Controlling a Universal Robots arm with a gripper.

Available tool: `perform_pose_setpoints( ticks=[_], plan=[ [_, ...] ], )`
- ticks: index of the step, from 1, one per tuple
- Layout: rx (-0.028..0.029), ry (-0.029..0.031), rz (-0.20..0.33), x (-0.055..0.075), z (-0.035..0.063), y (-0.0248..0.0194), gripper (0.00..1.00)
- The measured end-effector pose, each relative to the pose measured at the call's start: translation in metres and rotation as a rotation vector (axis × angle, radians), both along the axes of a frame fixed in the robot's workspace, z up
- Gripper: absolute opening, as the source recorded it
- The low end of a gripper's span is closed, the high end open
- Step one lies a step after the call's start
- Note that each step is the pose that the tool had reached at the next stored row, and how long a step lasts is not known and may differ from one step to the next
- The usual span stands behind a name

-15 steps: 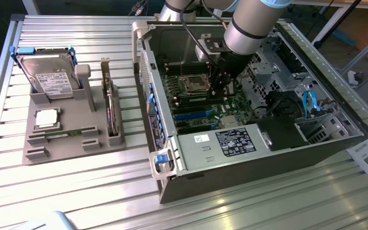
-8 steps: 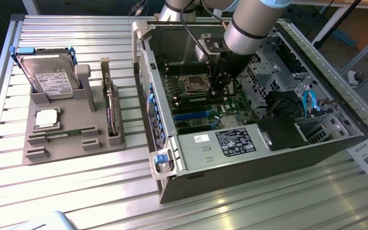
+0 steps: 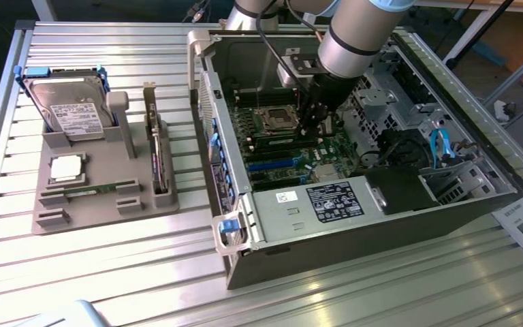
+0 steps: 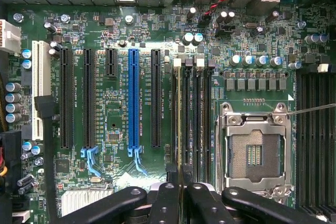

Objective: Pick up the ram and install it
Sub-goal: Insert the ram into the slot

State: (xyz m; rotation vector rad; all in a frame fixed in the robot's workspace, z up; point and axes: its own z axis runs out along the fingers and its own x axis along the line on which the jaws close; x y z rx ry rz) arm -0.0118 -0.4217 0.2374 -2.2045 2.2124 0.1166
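We see the gripper low inside the open computer case, above the motherboard. Its 2 fingers are pinched on the ram. The ram stands on edge along a memory slot, near the empty processor socket. We cannot tell whether it is seated. At the exterior view's left, a hard drive stands on the grey tray.

**Arm angled down, end effector nearly closed**

The arm enters at the top edge of the exterior view and slopes steeply downward. Its end effector points straight down. In the wrist view its 2 dark fingers stand almost together, pinching the ram edge-on.
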Motion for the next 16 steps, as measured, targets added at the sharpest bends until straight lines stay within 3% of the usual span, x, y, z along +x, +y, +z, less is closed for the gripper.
perform_pose_setpoints(
  ticks=[16],
  plan=[
    [0.0004,-0.001,-0.005,0.0,-0.0006,0.0003,0.12]
  ],
)
